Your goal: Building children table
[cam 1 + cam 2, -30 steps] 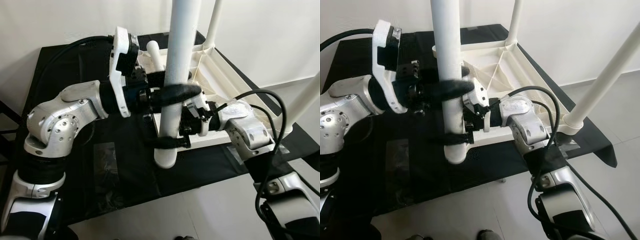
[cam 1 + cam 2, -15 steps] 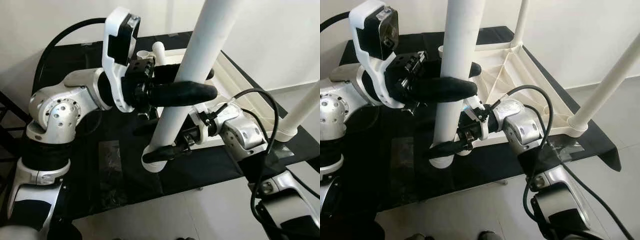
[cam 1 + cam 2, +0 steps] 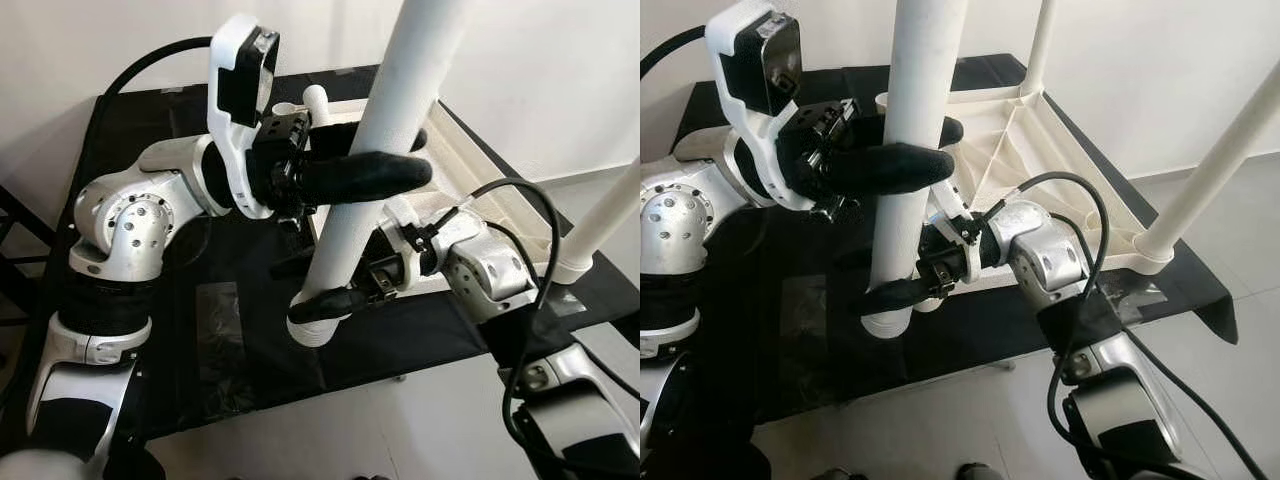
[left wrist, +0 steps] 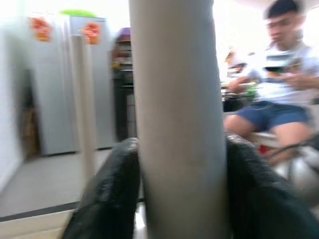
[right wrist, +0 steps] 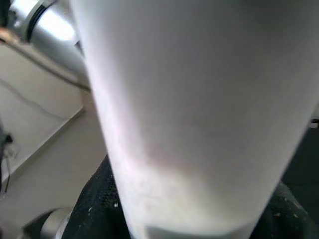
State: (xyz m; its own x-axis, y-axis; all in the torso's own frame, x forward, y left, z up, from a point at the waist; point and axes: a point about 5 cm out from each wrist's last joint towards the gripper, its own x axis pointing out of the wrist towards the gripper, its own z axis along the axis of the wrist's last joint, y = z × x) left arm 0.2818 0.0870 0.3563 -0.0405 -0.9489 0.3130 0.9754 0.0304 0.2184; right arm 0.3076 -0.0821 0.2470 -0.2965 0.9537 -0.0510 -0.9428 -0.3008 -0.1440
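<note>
The left pincer [image 3: 365, 160] is clamped around the upper part of a white table leg [image 3: 385, 130], one black finger on the near side and one on the far side. The right pincer [image 3: 335, 295] pinches the same leg near its open lower end. The leg leans, held above the black worktop [image 3: 250, 340]. To the right lies the upturned white tabletop [image 3: 1040, 150], with other legs [image 3: 1210, 170] already standing in its corners.

table leg [image 3: 375, 160] between claws, tabletop [image 3: 1015, 150] behind
</note>
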